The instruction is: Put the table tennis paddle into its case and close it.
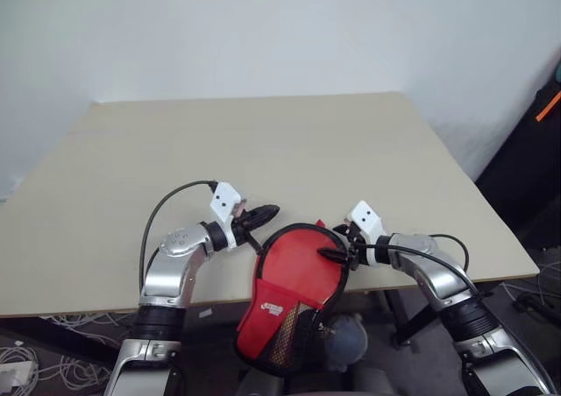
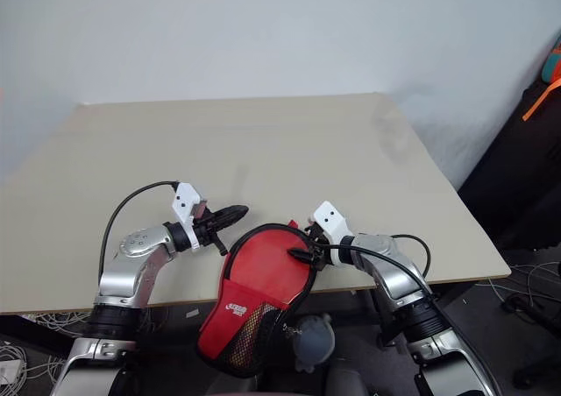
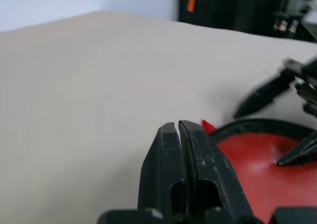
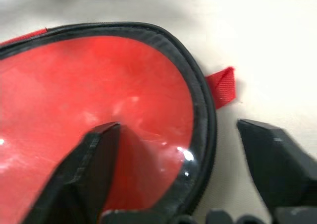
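At the near edge of the table [image 1: 263, 142], about six o'clock in the head views, the case [image 1: 294, 295] is lying half over the rim, its round end on the tabletop and its pocketed end hanging toward the floor, with the table tennis paddle [image 4: 94, 100] showing red through the clear side. The left gripper [image 1: 263, 213] is hovering at the case's ten o'clock, clenched tight on nothing and apart from the trim. The right gripper [image 1: 337, 254] is reaching in from three o'clock with its jaws parted astride the black rim, one finger over the clear panel, one outside; whether it is pinching yet I cannot tell. The cover is looking light and floppy at the fabric, stiffened only by the bat inside, and the plastic window is likely slick, so the stitched trim or the red tab [image 4: 221, 86] is seeming the surer hold. The right wrist view is giving the tab and trim up close, while the head views are giving the overhang and a pale grey object [image 1: 346, 339] below.
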Robot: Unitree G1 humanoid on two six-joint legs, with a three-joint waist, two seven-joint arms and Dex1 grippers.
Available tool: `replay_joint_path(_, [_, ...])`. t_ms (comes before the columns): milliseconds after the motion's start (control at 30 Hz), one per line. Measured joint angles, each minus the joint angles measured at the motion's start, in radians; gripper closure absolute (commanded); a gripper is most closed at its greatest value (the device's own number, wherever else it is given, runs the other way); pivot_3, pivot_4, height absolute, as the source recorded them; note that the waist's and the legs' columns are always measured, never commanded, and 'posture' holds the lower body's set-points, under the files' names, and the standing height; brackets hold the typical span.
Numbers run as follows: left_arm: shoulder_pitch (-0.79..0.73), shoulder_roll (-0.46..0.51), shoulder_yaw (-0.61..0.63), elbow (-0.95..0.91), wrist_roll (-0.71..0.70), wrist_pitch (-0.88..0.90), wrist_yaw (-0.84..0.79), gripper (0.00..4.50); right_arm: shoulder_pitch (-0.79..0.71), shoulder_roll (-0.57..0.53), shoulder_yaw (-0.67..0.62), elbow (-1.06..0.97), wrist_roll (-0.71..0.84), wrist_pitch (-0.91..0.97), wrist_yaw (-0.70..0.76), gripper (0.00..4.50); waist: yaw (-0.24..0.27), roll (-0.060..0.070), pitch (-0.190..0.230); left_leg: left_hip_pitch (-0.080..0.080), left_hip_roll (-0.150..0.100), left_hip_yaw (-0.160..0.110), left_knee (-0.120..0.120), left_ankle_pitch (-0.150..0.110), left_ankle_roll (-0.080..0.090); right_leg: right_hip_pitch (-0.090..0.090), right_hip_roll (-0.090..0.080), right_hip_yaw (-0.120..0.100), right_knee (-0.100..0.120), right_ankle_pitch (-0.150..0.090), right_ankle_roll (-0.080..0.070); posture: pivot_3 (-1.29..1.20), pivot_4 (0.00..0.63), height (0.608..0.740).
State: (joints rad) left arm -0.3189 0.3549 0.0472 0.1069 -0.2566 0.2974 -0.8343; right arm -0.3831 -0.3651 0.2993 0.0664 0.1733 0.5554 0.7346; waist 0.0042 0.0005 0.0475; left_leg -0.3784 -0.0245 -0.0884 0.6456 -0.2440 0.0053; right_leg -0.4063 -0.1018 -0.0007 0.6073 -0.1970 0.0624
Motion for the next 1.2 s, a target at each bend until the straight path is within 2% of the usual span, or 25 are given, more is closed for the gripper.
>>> replay_joint_path(267, [0.039,0.003,0.034,-0.003,-0.017,0.007,0.078,4.50,-0.008,0.025,-0.026,0.024,-0.007,-0.005,-0.013,4.42,-0.002,0.000,0.000,0.001,0.000,0.001,0.000,0.001,0.000,-0.001,0.001,0.002,0.001,0.000,0.000,0.00,0.000,0.739])
replay_joint_path(567, [0.066,0.005,0.039,-0.003,-0.022,0.006,0.120,4.50,-0.063,0.097,0.001,0.101,-0.062,-0.065,-0.041,4.47,-0.028,0.000,0.000,0.003,0.001,0.004,0.000,0.002,-0.001,-0.002,0.003,0.006,0.004,0.002,-0.003,0.00,0.000,0.739])
replay_joint_path(700, [0.074,0.002,0.037,-0.003,-0.022,0.005,0.136,4.50,-0.105,0.143,0.021,0.156,-0.110,-0.128,-0.081,4.47,-0.030,0.000,0.000,0.003,0.004,0.003,0.000,0.003,-0.002,-0.002,0.010,0.012,0.004,0.004,-0.005,0.00,0.000,0.739])
replay_joint_path(767, [0.077,-0.001,0.032,-0.003,-0.022,0.005,0.138,4.50,-0.129,0.161,0.032,0.197,-0.140,-0.170,-0.103,4.47,-0.029,0.000,0.000,0.003,0.005,0.003,0.000,0.004,-0.004,-0.003,0.015,0.015,0.004,0.004,-0.006,0.00,0.000,0.739])
replay_joint_path(1200, [0.106,-0.003,0.021,-0.003,-0.022,0.005,0.174,4.50,-0.307,0.291,0.026,0.522,-0.236,-0.383,-0.280,4.47,-0.031,0.000,0.000,0.003,0.006,0.002,0.000,0.005,-0.005,-0.003,0.016,0.016,0.004,0.006,-0.009,0.00,0.000,0.739])
